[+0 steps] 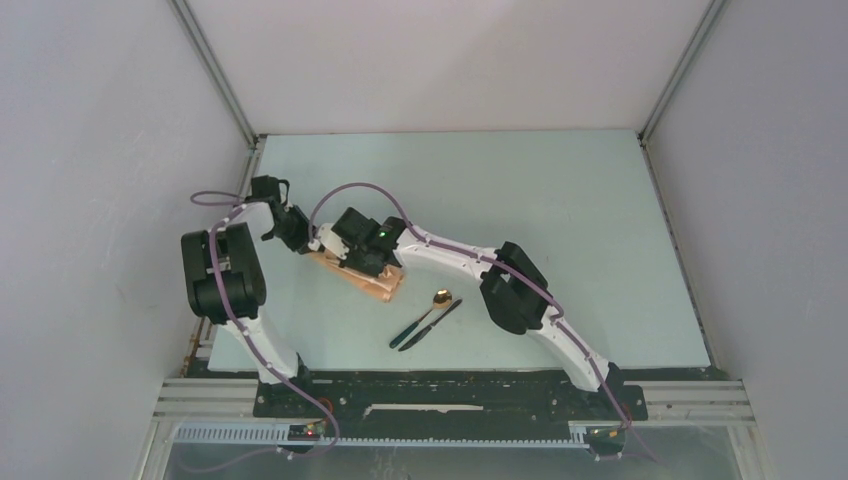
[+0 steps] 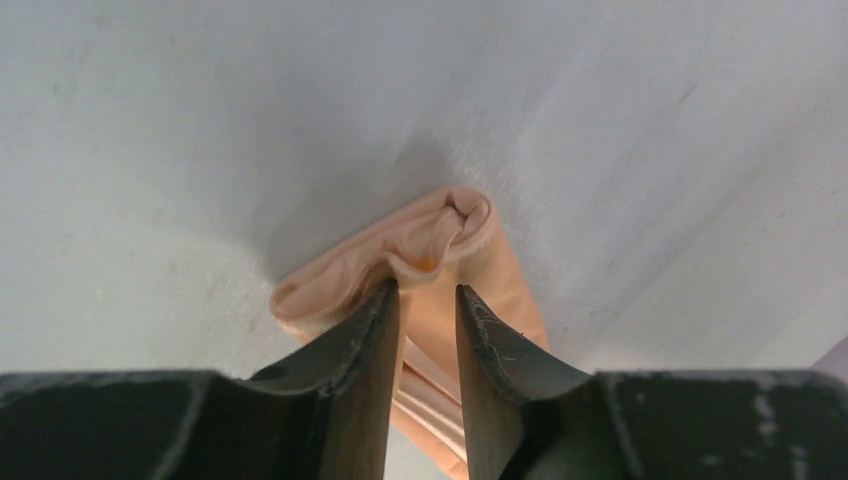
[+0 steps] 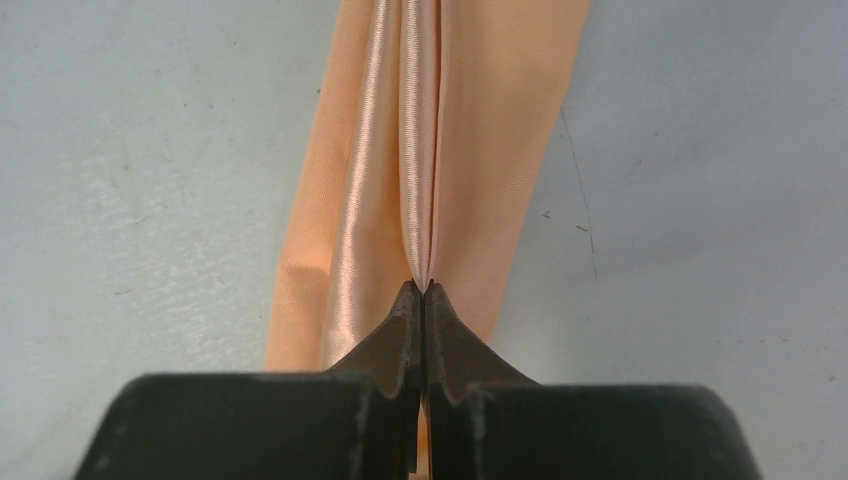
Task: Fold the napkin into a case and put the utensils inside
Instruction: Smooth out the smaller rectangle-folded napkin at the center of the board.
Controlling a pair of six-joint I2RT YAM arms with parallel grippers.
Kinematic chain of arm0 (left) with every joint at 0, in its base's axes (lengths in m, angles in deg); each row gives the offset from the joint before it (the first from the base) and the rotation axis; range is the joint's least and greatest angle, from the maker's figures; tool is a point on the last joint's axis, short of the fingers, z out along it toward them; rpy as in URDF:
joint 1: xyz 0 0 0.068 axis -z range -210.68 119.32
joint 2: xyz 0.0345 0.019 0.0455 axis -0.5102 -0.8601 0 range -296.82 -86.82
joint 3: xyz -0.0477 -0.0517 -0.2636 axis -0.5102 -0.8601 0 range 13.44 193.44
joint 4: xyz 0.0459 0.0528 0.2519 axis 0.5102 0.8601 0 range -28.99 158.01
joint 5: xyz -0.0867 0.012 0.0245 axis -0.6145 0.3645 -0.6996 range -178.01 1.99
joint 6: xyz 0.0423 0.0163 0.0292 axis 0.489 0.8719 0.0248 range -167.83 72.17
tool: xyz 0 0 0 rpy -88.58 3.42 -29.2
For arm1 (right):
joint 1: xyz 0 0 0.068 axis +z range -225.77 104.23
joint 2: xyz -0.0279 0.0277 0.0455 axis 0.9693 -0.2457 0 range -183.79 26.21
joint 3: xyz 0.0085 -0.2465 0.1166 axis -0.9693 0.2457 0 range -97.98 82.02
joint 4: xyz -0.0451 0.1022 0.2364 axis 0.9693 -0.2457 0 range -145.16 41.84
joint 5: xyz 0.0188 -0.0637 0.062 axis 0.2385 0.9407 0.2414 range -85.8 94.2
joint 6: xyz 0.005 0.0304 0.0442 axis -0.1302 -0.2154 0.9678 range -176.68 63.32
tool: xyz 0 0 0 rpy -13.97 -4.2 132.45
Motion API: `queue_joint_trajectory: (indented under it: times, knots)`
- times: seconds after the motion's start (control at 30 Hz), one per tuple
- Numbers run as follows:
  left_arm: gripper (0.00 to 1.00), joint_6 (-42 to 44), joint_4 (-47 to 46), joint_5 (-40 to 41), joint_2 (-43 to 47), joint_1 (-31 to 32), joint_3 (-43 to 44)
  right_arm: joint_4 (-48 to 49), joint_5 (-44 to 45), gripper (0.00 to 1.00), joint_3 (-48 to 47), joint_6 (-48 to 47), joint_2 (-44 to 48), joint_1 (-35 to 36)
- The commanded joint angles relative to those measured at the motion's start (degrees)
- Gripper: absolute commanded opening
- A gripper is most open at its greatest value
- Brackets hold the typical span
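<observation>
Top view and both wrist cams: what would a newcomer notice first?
The peach napkin, folded into a narrow strip left of centre on the table, draws the eye. The right fingers are shut on a raised ridge of the cloth; the left fingers stand apart astride its bunched end. A gold-bowled spoon and a dark knife-like piece lie side by side on the table just right of it, toward the near edge.

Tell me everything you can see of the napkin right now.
The napkin is peach, satiny cloth, folded into a narrow strip lying on the table, left of the spoon and knife and apart from them. The right gripper pinches a raised crease along its middle. The left gripper sits at its bunched end, jaws apart.
</observation>
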Motion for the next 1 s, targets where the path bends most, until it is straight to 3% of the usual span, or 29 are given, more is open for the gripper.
queue_joint_trajectory:
  times: [0.0, 0.2, 0.37, 0.63, 0.97]
  knots:
    - [0.37, -2.46, 0.03, 1.65, 9.6, -0.03, -4.41, -1.86, -0.39, 0.0, -2.59, 3.73, 2.39, 0.69]
    - [0.42, -9.1, -2.62, 2.31, 26.61, -0.07, -19.9, -2.03, -1.76, 0.0, -3.06, 6.46, 1.61, -0.05]
    - [0.38, -14.19, -6.63, -2.91, 33.19, 3.53, -31.82, -1.3, -3.74, 0.0, -1.84, 8.95, 2.48, -0.94]
    - [0.39, -22.75, -19.92, -5.34, 26.47, 13.19, -37.84, -0.52, -5.92, 0.0, -0.99, 11.0, 3.54, -1.03]
    - [0.22, -24.24, -25.43, -4.57, 24.22, 13.3, -39.78, -1.69, -8.06, 0.0, -1.51, 14.37, 4.09, -0.94]
